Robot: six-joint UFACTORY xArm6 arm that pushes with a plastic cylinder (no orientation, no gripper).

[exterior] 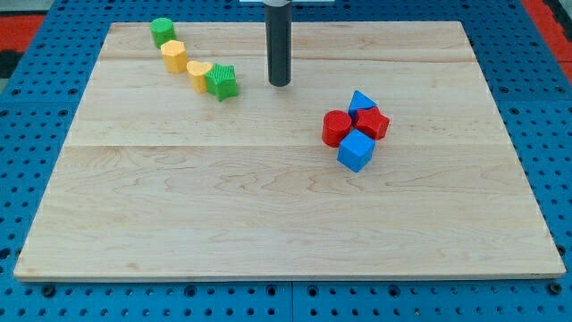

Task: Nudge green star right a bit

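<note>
The green star point(222, 81) lies on the wooden board point(268, 197) at the upper left, touching a yellow block point(198, 75) on its left. My tip point(281, 84) is to the right of the green star, apart from it by a block's width or so. The rod rises straight up to the view's top.
A yellow hexagon-like block point(173, 56) and a green block point(162, 31) continue the diagonal row toward the top left. At the right of centre is a cluster: a red cylinder point(336, 128), a red block point(373, 123), a blue triangle point(361, 101), a blue cube point(356, 150).
</note>
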